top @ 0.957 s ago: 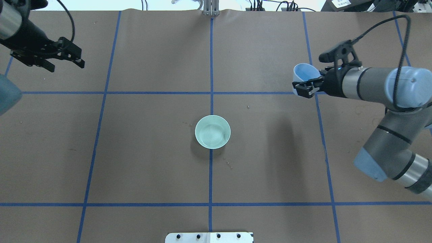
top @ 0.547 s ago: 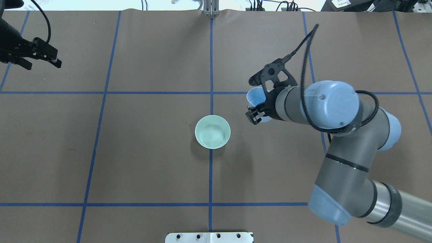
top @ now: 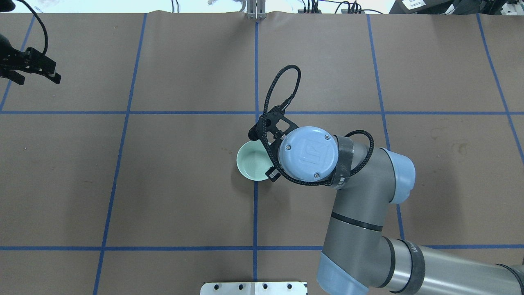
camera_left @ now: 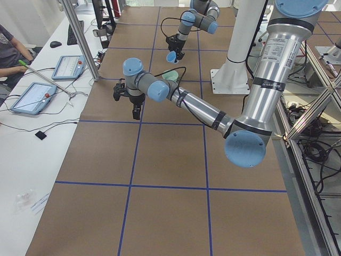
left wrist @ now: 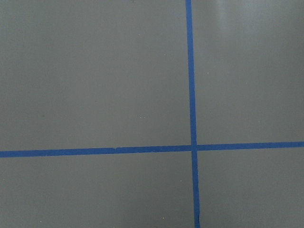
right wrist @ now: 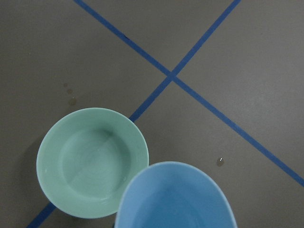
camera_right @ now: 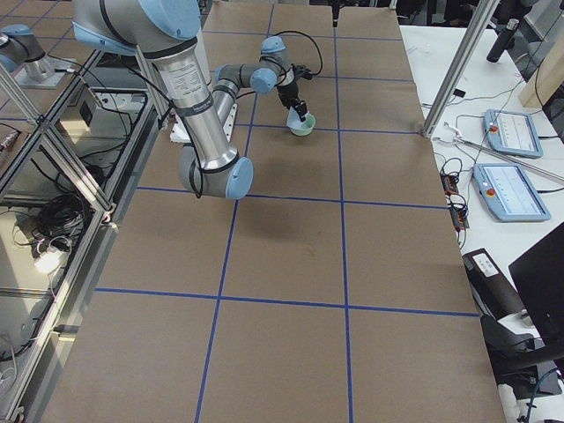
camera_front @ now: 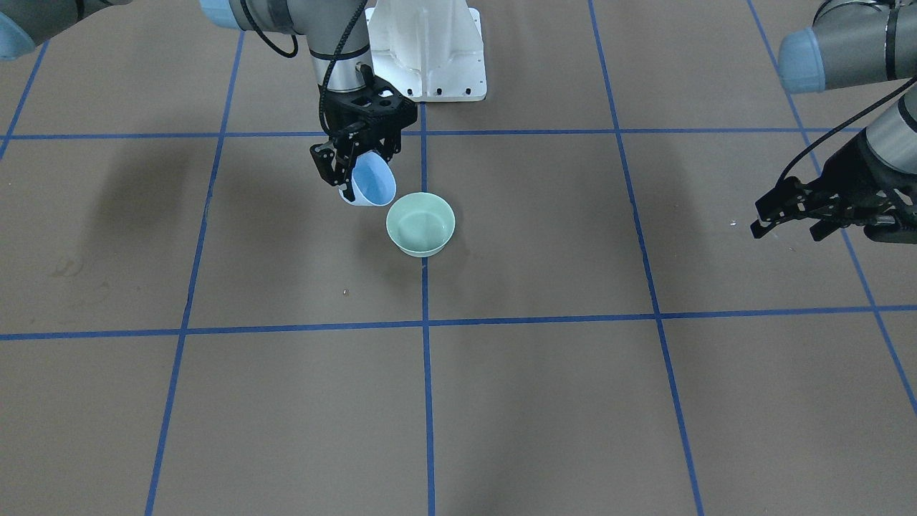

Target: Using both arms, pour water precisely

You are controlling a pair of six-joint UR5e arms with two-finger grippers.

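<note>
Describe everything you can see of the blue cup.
The blue cup is smooth and plastic-looking, light blue inside and paler outside, with no handle showing. The right pincer grips its wall and holds it off the table, its mouth tilted toward the green bowl, close beside the bowl's rim. Any water inside is indiscernible.

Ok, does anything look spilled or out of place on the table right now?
Only small things: a few damp spots on the brown table beside the green bowl, and one shiny droplet on the bowl's other side, likely stray water. The blue cup in the right gripper is tilted, as for pouring.
</note>
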